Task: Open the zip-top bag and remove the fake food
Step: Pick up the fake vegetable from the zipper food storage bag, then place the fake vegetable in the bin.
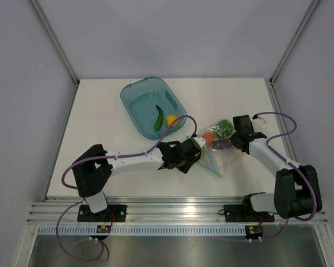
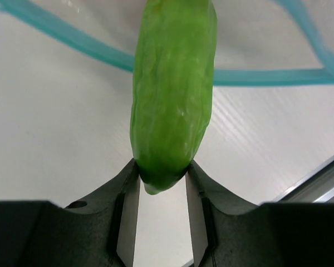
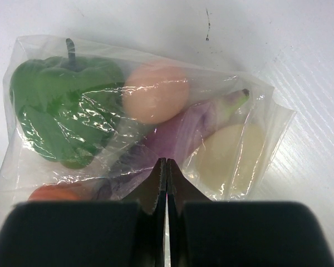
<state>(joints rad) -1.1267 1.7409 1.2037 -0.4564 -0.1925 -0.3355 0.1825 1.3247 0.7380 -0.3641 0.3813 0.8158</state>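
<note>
Black left fingers (image 2: 127,186) clamp the blunt tip of a glossy, pebbled green cucumber (image 2: 172,83), which juts out over the teal zip strip (image 2: 267,77). Right fingers (image 3: 156,186), pressed together, pinch the crinkly clear zip-top bag (image 3: 267,111) near its middle. A pepper (image 3: 67,105), eggplant (image 3: 183,130) and whitish piece (image 3: 231,156) lie inside, on the white ribbed surface (image 3: 312,167).
</note>
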